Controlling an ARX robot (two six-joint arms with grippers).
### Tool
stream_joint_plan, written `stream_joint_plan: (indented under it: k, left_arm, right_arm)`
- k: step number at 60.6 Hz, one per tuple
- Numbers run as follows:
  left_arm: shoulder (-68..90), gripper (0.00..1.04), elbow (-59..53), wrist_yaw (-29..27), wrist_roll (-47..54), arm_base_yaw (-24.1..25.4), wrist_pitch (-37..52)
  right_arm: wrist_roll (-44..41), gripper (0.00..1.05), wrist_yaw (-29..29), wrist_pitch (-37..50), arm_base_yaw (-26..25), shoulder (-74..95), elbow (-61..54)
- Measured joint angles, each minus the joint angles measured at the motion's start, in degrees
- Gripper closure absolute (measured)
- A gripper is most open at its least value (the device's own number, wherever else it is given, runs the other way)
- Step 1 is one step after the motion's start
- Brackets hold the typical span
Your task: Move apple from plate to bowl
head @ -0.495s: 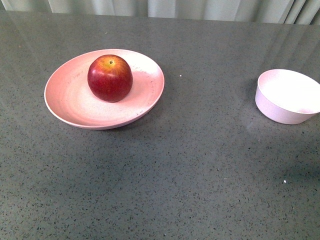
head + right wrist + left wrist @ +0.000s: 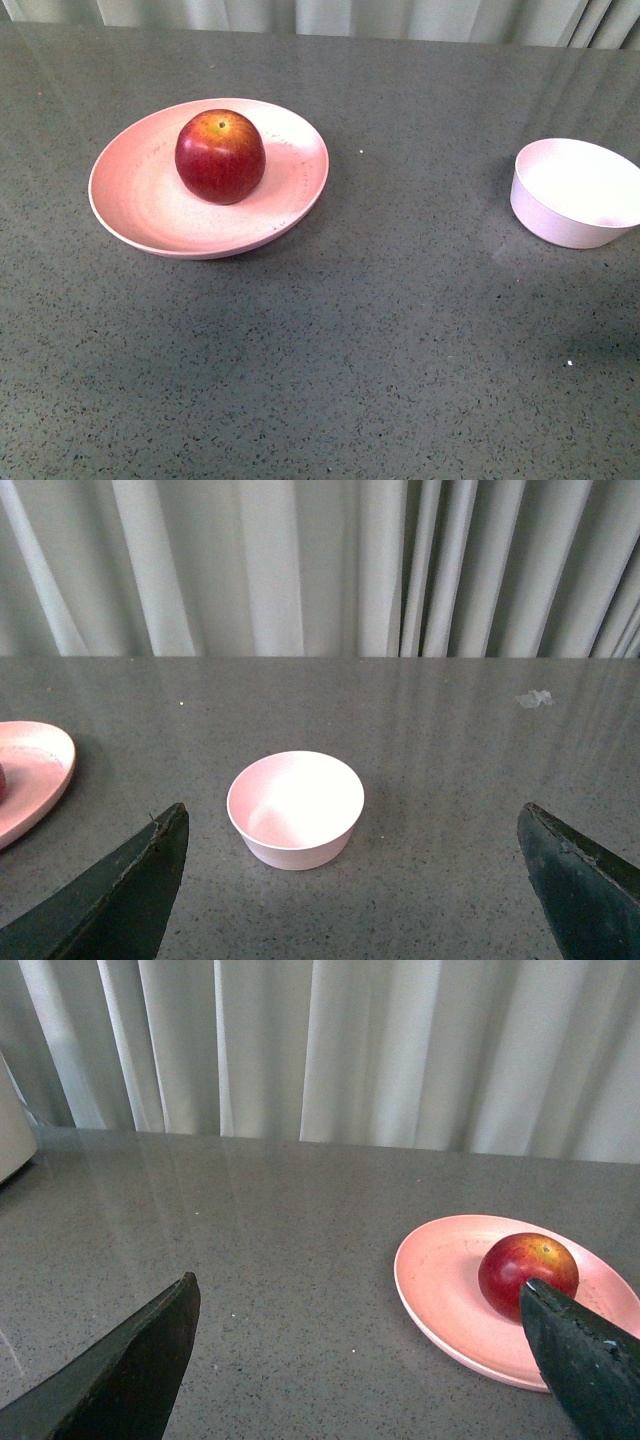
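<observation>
A glossy deep red apple (image 2: 220, 156) with a yellow-orange top sits in the middle of the wide pale pink plate (image 2: 120, 205) at the table's left. The small deep pale pink bowl (image 2: 575, 192) stands empty at the far right. Neither arm shows in the front view. In the left wrist view my left gripper (image 2: 360, 1295) is open, short of the apple (image 2: 528, 1270) and plate (image 2: 440, 1280), with one dark finger (image 2: 585, 1355) overlapping the apple's near side. My right gripper (image 2: 352, 820) is open too, short of the bowl (image 2: 295, 808), which lies between its fingers' lines.
The grey speckled tabletop (image 2: 400, 330) spreads between plate and bowl. Pale curtains (image 2: 350, 1050) hang behind the far table edge. A whitish object (image 2: 12, 1125) stands at the picture's edge in the left wrist view. A small scrap (image 2: 535, 697) lies on the table beyond the bowl.
</observation>
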Motion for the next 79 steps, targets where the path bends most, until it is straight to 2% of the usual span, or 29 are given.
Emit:
stream_joint_plan:
  k: [58,60,62,63,66,69,75,79]
  left_arm:
    - [0.0,0.09,0.0,0.0,0.0,0.0,0.0]
    - [0.0,0.09,0.0,-0.02,0.0,0.0,0.0]
    - [0.0,0.09,0.0,0.0,0.02,0.0,0.0]
    - [0.0,0.09,0.0,0.0,0.02,0.0,0.0]
    - [0.0,0.09,0.0,-0.02,0.02,0.0,0.0]
    - [0.0,0.09,0.0,-0.02,0.02,0.0,0.0]
    - [0.0,0.09,0.0,0.0,0.02,0.0,0.0]
    - [0.0,0.09,0.0,0.0,0.02,0.0,0.0]
  right_arm:
    - [0.0,0.09,0.0,0.0,0.0,0.0,0.0]
    - [0.61,0.09,1.51,-0.9,0.39,0.61,0.31]
    - [5.62,0.09,9.6,-8.31,2.21,4.2,3.06]
    - [6.84,0.09,11.28,-10.14,2.38,5.57,3.87]
    - [12.66,0.09,18.34,-16.87,0.09,13.27,7.52]
    - [14.62,0.09,18.14,-16.2,-3.96,18.75,8.7]
    - [12.98,0.09,6.32,-1.38,-19.41,34.38,11.02]
    - [11.06,0.09,1.64,4.72,-24.0,41.38,12.7]
